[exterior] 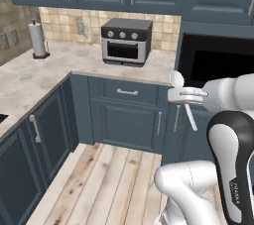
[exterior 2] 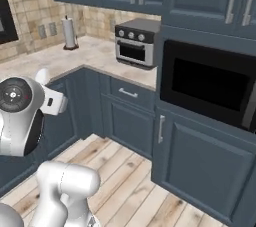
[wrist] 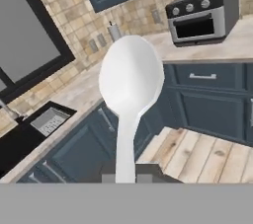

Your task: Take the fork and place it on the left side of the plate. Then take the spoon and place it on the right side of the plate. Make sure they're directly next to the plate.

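Note:
My gripper [exterior: 180, 93] is shut on the spoon [exterior: 176, 78] and holds it in the air above the kitchen floor. The whitish spoon stands roughly upright, with its oval bowl above the fingers and its thin handle slanting down below them. In the hand view the spoon [wrist: 131, 75] rises straight up from between the fingers, bowl facing the camera. In the right base view the spoon's bowl [exterior 2: 42, 76] peeks out from behind the arm. The fork and the plate are out of view.
An L-shaped stone counter [exterior: 49, 70] runs round the corner. On it stand a toaster oven [exterior: 126, 40] and a paper towel roll [exterior: 38, 39]. A built-in black oven [exterior 2: 210, 81] is on the right. A sink [wrist: 47, 119] lies in the counter. Wooden floor [exterior: 114, 179] spreads below.

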Controlling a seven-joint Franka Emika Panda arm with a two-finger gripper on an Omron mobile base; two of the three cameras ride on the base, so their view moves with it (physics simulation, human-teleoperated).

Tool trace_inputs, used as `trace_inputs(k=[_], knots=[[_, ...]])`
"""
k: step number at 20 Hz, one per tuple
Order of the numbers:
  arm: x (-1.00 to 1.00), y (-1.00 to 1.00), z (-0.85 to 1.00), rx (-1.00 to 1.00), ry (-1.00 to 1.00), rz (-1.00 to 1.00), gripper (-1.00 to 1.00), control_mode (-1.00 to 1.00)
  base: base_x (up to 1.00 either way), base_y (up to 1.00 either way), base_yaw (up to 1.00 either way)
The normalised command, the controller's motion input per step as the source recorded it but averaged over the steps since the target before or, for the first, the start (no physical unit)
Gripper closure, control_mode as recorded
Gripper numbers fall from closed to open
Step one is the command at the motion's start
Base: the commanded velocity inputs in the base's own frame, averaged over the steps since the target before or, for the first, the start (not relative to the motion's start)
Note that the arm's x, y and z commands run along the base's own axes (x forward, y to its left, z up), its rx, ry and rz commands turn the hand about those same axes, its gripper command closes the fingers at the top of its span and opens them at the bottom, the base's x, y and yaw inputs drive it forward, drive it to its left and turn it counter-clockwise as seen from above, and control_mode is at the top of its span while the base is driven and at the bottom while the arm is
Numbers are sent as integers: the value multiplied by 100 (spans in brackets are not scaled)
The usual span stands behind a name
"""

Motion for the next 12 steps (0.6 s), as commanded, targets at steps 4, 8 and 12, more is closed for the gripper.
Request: trace_inputs(k=[4,8,12], knots=[[0,0,0,0,0,0,100,100,-100,-57,22],[0,0,0,0,0,0,100,100,-100,-64,22],[0,0,0,0,0,0,100,100,-100,-62,26]])
